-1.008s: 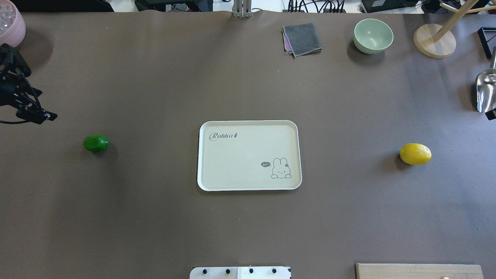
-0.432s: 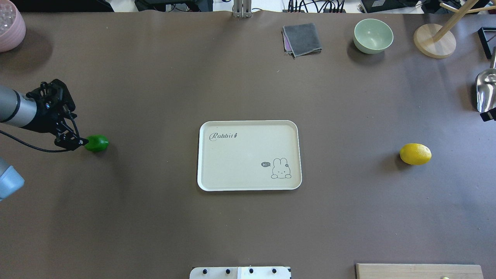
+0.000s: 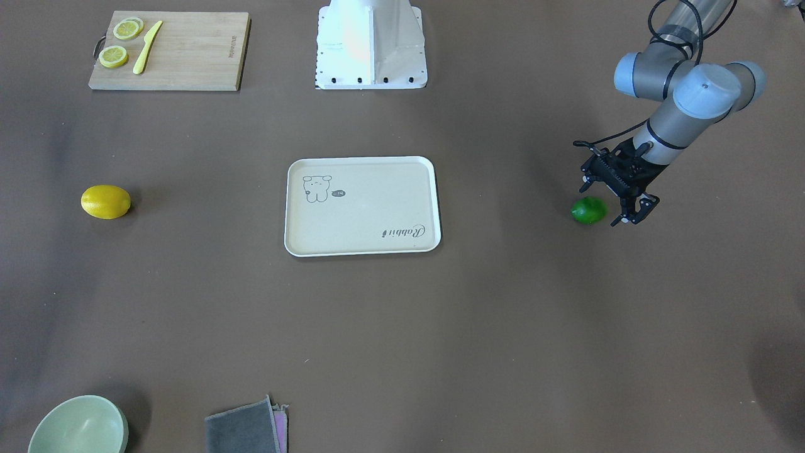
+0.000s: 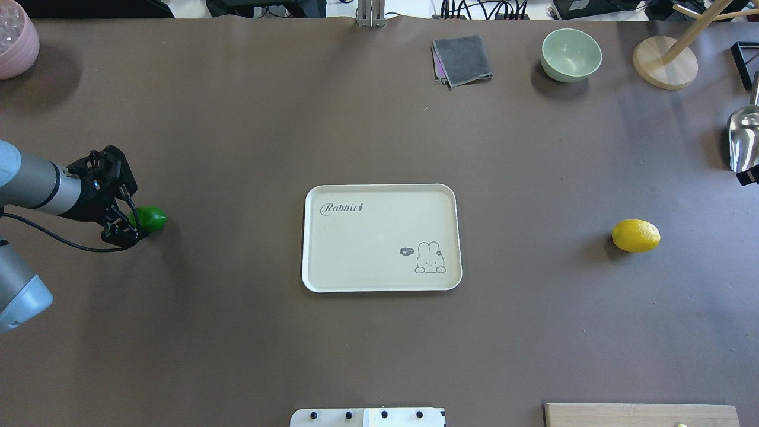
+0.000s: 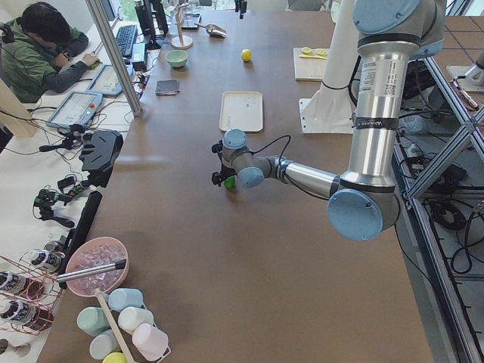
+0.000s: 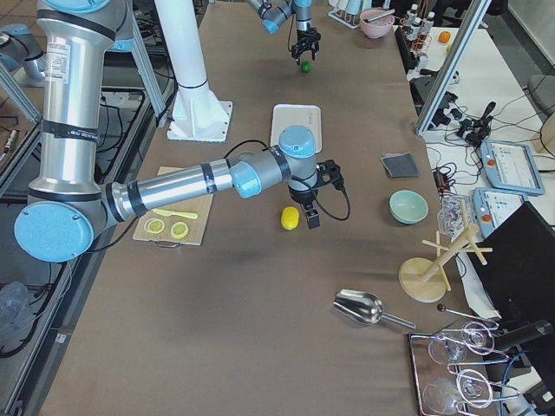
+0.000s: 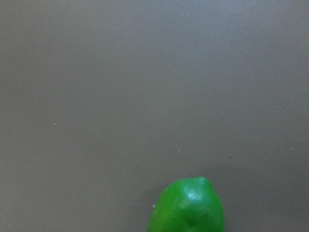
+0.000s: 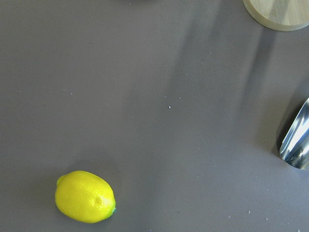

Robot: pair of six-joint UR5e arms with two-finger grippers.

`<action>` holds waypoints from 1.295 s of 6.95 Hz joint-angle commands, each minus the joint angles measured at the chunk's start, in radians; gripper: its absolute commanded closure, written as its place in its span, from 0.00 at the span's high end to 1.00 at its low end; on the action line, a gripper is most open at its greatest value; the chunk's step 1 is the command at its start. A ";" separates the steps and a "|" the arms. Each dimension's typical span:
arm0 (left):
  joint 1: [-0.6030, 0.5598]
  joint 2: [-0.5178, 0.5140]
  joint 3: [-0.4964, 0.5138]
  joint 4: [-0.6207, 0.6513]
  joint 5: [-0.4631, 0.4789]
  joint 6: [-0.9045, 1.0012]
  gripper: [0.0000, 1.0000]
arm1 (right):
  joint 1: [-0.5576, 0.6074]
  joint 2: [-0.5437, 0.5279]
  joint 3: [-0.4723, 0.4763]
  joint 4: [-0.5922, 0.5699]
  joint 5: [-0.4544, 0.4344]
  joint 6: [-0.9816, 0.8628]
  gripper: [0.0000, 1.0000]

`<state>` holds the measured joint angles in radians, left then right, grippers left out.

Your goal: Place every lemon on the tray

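The green lemon [image 4: 153,218] lies on the brown table at the left, and it also shows at the bottom of the left wrist view [image 7: 188,207]. My left gripper [image 4: 131,228] is open, right beside the green lemon on its outer side and partly over it [image 3: 589,210]. The yellow lemon [image 4: 635,235] lies at the right, and it also shows in the right wrist view [image 8: 85,196]. The cream tray [image 4: 314,279] sits empty mid-table. My right gripper [image 6: 314,212] hovers high near the yellow lemon; it is open.
A wooden cutting board [image 3: 188,56] with lemon slices and a yellow knife lies by the robot base. At the far side are a green bowl [image 4: 570,54], a grey cloth [image 4: 462,59], a wooden stand [image 4: 664,62], a metal scoop [image 4: 744,139] and a pink bowl [image 4: 15,38].
My left arm has swung in from the table's left edge and brought its gripper up against the green lemon. Both lemons and the tray have stayed put.
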<state>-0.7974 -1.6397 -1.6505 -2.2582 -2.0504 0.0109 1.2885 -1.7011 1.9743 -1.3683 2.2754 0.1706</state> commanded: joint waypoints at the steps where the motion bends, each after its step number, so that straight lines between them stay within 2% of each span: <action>1: 0.017 -0.005 0.017 -0.024 0.013 -0.006 0.73 | 0.000 0.000 0.000 0.000 -0.001 0.000 1.00; 2: 0.017 -0.014 0.018 -0.024 0.010 -0.008 0.34 | 0.000 0.001 0.000 0.000 -0.001 0.001 1.00; 3: 0.017 -0.014 0.005 -0.038 0.001 -0.009 0.03 | 0.000 0.001 0.000 0.000 -0.001 0.001 1.00; 4: 0.017 -0.018 -0.006 -0.052 0.000 -0.012 0.00 | 0.000 0.001 0.000 0.000 -0.001 0.001 1.00; 5: 0.017 -0.061 -0.012 -0.052 0.000 -0.117 0.00 | 0.000 0.001 0.000 0.000 -0.001 0.001 1.00; 6: 0.020 -0.156 -0.008 -0.052 0.000 -0.337 0.00 | 0.000 0.001 0.000 0.000 -0.001 0.001 1.00; 8: 0.160 -0.317 0.009 -0.049 0.012 -0.671 0.00 | 0.000 0.001 0.000 0.000 -0.001 0.001 1.00; 9: 0.211 -0.380 0.032 -0.049 0.044 -0.780 0.00 | -0.002 0.003 0.000 0.000 -0.001 0.001 1.00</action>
<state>-0.6579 -1.9310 -1.6411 -2.3084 -2.0353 -0.6049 1.2881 -1.6993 1.9742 -1.3683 2.2749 0.1718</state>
